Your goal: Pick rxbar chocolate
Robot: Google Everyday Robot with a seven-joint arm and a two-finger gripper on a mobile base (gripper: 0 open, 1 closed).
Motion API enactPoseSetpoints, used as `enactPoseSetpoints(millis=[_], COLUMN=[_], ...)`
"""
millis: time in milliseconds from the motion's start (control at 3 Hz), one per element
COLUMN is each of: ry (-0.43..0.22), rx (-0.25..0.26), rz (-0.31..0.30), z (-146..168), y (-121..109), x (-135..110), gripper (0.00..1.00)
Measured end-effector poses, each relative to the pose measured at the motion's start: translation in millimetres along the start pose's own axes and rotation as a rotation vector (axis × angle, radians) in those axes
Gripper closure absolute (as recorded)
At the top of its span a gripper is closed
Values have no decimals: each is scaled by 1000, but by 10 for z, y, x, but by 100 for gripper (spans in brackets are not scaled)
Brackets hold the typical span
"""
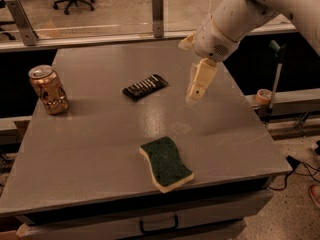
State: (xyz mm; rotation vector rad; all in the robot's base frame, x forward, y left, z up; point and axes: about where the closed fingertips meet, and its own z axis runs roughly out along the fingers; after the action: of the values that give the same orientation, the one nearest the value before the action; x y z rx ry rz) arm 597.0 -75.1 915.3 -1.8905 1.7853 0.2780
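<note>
The rxbar chocolate (145, 86) is a flat black wrapper with pale lettering stripes. It lies flat on the grey table (100, 149), a little behind the middle. My gripper (193, 68) hangs above the table to the right of the bar, apart from it. Its cream fingers (201, 80) are spread and hold nothing. One finger points down at the table top and the other sticks out to the left near the wrist.
A gold-brown drink can (48, 89) stands at the table's left edge. A green sponge with a cream base (165, 163) lies near the front edge. A glass barrier with posts (158, 8) runs along the back edge. A tape roll (263, 96) sits on a ledge to the right.
</note>
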Motion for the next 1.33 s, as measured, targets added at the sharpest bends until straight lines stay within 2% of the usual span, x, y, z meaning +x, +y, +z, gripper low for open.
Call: enactPoseSetpoints(millis=[667,1000,1333], ry=[-146,-213,-229], rx=[-8,-19,-40], rz=[-25,-13,40], z=[632,1003,1285], y=[-536,-767,-842], x=[-275,-400,-399], gripper=[0,0,0])
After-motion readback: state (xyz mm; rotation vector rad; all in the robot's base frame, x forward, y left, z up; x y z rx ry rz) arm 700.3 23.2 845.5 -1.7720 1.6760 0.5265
